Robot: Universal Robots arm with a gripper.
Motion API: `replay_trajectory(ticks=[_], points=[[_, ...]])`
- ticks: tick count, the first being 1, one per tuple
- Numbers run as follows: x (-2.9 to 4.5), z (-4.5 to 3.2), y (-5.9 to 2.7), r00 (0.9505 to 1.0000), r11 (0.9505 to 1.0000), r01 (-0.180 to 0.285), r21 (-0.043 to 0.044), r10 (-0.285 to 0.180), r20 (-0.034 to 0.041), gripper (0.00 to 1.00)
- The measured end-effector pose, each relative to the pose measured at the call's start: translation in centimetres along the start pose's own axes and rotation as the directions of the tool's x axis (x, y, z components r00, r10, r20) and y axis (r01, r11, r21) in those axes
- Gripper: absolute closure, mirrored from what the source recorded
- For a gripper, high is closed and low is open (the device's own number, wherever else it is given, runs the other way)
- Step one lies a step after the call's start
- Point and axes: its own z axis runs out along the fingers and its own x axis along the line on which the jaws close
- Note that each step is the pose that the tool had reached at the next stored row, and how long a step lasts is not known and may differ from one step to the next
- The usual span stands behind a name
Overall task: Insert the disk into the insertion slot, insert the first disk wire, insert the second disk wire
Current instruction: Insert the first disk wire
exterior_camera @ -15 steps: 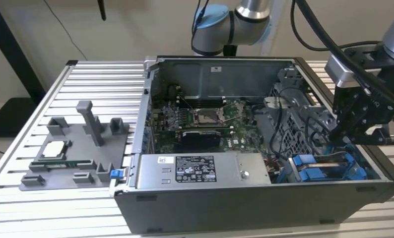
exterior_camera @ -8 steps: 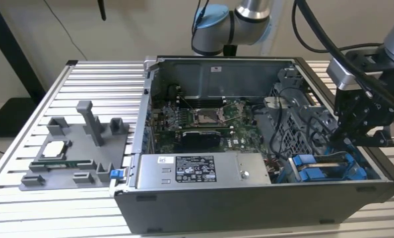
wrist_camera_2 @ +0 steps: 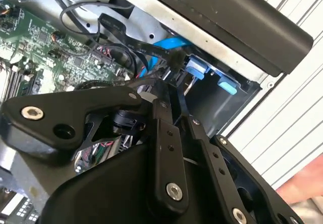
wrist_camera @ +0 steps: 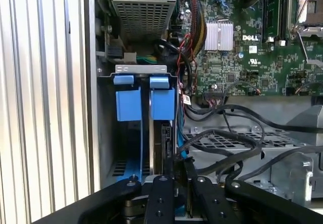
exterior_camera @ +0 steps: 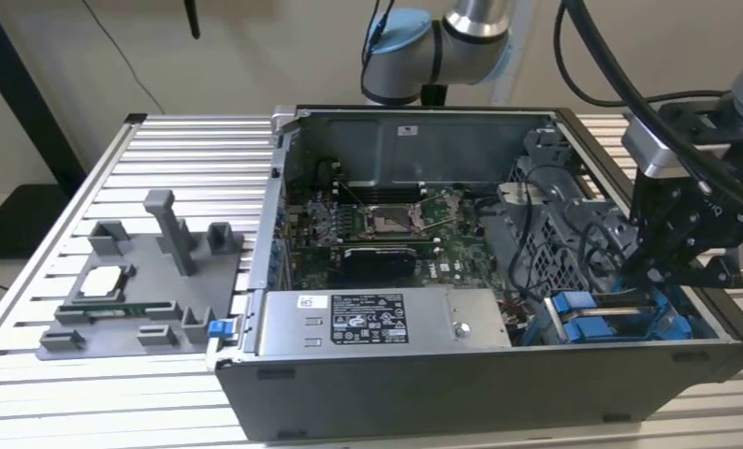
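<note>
An open computer case [exterior_camera: 472, 393] lies on the slatted metal bench [exterior_camera: 159, 150], covering the half toward the exterior view's right. A grey parts tray [exterior_camera: 147, 290] sits near the bench's edge on the exterior view's left. Inside the case, the circuit board [exterior_camera: 385, 224] covers the floor. A grey power box [exterior_camera: 371, 323] with a black-and-white sticker lies along the case's near wall. The metal drive cage fills the near corner on the exterior view's right, and the insertion slot [wrist_camera: 144, 69] is one of its bays. The disk [wrist_camera: 166, 141] is in that slot, on the side nearest the circuit board. It shows as a dark edge-on slab below its blue tab [wrist_camera: 162, 103], and a second blue tab [wrist_camera: 128, 103] hangs beside it over the neighbouring bay. The gripper [exterior_camera: 656, 277] reaches down into that corner of the case, just above the cage. In both wrist views the claw [wrist_camera_2: 174, 82] [wrist_camera: 179, 166] is drawn narrow, its tips closed on a black wire [wrist_camera_2: 176, 58] at the end of the disk (the plug itself is mostly hidden by the fingers). A flat blue wire [wrist_camera_2: 169, 43] runs close by, on the disk's side toward the circuit board.
</note>
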Motion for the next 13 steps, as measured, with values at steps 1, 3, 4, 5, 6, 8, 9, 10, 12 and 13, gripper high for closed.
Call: replay_trajectory(ticks=[1, 3, 4, 5, 6, 8, 9, 10, 12, 13], points=[[0.06, 0.01, 0.0, 1.0, 1.0, -0.001, -0.0038, 0.001, -0.0003, 1.0], [0.27, 0.06, -0.02, 1.0, 0.9999, -0.003, -0.0107, 0.003, -0.0004, 1.0], [0.37, 0.1, -0.02, 1.0, 0.9999, -0.004, -0.0112, 0.004, 0.0001, 1.0], [0.44, 0.15, -0.03, 1.0, 0.9999, -0.005, -0.0113, 0.005, 0.0015, 1.0], [0.45, 0.17, -0.03, 1.0, 0.9999, -0.005, -0.0114, 0.005, 0.0018, 1.0], [0.46, 0.21, -0.04, 1.0, 0.9999, -0.006, -0.0113, 0.006, 0.0017, 1.0], [0.46, 0.23, -0.04, 1.0, 0.9999, -0.006, -0.0112, 0.006, 0.0017, 1.0], [0.46, 0.25, -0.06, 1.0, 0.9999, -0.007, -0.0111, 0.007, 0.0018, 1.0], [0.46, 0.27, -0.11, 0.9999, 0.9999, -0.01, -0.0108, 0.011, 0.0018, 1.0], [0.46, 0.28, -0.12, 0.9999, 0.9999, -0.013, -0.0107, 0.013, 0.0018, 1.0]])
